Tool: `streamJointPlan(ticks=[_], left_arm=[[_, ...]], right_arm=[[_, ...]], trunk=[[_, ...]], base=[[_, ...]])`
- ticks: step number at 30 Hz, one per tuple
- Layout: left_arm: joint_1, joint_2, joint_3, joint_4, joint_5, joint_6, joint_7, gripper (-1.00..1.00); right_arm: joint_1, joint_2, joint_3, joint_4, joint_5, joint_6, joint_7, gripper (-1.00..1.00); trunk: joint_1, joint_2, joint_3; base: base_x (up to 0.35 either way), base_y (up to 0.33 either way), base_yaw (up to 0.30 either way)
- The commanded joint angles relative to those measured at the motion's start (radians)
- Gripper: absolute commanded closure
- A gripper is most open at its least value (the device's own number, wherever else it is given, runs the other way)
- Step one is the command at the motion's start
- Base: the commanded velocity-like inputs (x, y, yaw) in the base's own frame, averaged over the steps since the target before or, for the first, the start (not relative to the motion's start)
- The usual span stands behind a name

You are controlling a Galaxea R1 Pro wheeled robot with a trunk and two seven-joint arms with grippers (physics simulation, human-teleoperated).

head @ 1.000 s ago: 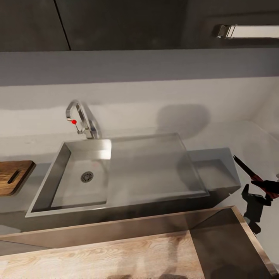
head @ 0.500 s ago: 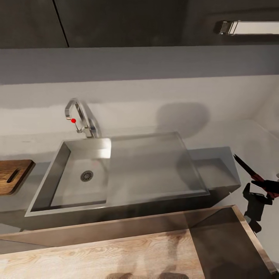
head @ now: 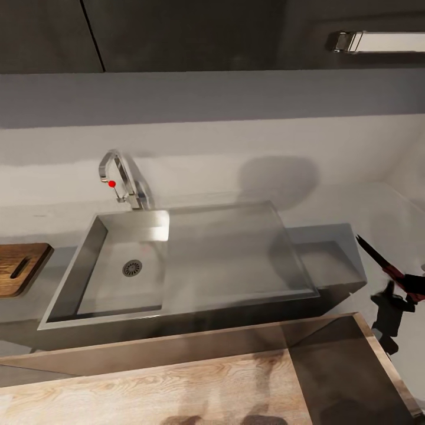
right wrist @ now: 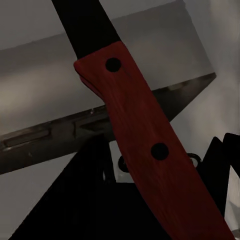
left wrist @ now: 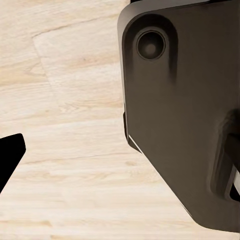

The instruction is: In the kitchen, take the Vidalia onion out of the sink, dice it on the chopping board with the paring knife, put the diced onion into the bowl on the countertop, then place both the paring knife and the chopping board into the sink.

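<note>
The right pincer (head: pixel 407 292) sits at the right edge of the head view, beyond the right end of the sink (head: pixel 177 265), and it is clamped on the knife (head: pixel 386 265) by its red handle. The dark blade points up and away from the pincer, toward the back wall, its tip above the counter (head: pixel 330 248) just past the sink's right end. In the right wrist view the red handle (right wrist: pixel 145 145), with two dark rivets, runs diagonally out of the grip, and the blade (right wrist: pixel 85 25) extends beyond it over the grey counter edge (right wrist: pixel 65 125).

The sink lies to the left of the pincer: the drainboard is on the nearer side, the basin with its round drain (head: pixel 132 268) on the farther side, and the tap (head: pixel 121 180) stands behind the basin. The board (head: pixel 20 268) rests on the counter well beyond the sink, farthest from the pincer, cut off by the picture edge.

The left wrist view shows pale wood flooring (left wrist: pixel 65 125) and a dark robot part (left wrist: pixel 185 110); whether the left pincer is spread or pressed together cannot be told.
</note>
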Motion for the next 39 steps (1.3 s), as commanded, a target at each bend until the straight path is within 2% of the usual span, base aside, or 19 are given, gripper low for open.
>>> streamJointPlan(ticks=[1, 27, 39], left_arm=[[-0.002, -0.001, -0.008, 0.004, 0.002, -0.005, 0.003, -1.00], [-0.002, -0.001, -0.008, 0.004, 0.002, -0.005, 0.004, -1.00], [-0.002, -0.001, -0.008, 0.004, 0.002, -0.005, 0.004, -1.00]], right_arm=[[0.000, 0.001, -0.005, 0.000, 0.005, 0.011, 0.009, 1.00], [0.000, 0.003, -0.004, -0.001, 0.005, 0.011, 0.009, 1.00], [0.000, 0.003, -0.002, 0.000, 0.006, 0.011, 0.008, 1.00]], trunk=[[0.001, -0.001, -0.002], [0.001, -0.001, -0.002], [0.001, -0.001, 0.009]], base=[[0.000, 0.000, 0.000], [0.000, 0.000, 0.000], [0.000, 0.000, 0.000]])
